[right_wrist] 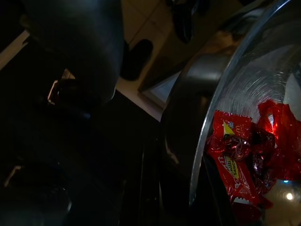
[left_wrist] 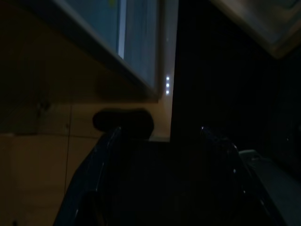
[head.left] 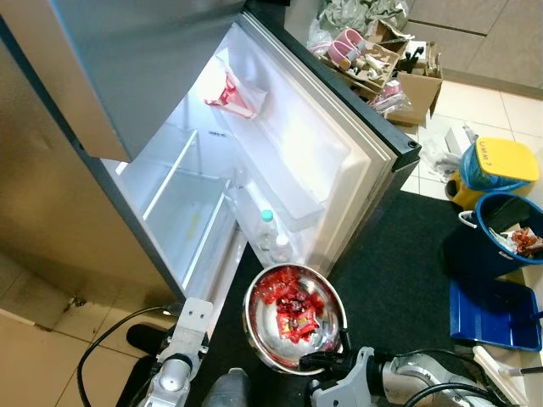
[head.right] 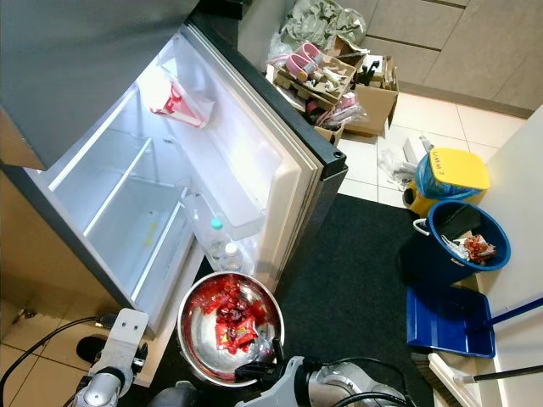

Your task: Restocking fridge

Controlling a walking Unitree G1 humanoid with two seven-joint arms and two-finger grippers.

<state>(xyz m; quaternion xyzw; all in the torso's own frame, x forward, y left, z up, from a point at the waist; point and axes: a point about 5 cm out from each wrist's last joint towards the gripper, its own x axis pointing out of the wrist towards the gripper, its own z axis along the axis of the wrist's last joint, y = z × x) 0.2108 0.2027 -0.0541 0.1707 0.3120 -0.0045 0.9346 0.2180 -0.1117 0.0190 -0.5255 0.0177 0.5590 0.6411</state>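
Observation:
The fridge [head.left: 182, 212] stands open in front of me, lit inside, its shelves bare. Its door [head.left: 297, 144] swings to the right and holds a red-and-white bag [head.left: 229, 91] on an upper shelf and two clear bottles [head.left: 271, 233] low down. A steel bowl [head.left: 252, 331] of red wrapped packets [head.left: 293, 312] hangs just below the door. My right gripper [head.left: 321, 359] is shut on the bowl's near rim; in the right wrist view the rim [right_wrist: 197, 141] runs between the fingers. My left gripper [left_wrist: 160, 133] hangs open and empty by the fridge's lower left corner.
A black mat [head.left: 399, 271] covers the floor to the right. Beyond it stand a blue bucket [head.left: 509, 233], a yellow-lidded bin [head.left: 501, 161] and a blue dustpan [head.left: 496, 314]. Cluttered cardboard boxes [head.left: 382, 59] sit behind the door. A wooden cabinet [head.left: 42, 212] flanks the fridge's left.

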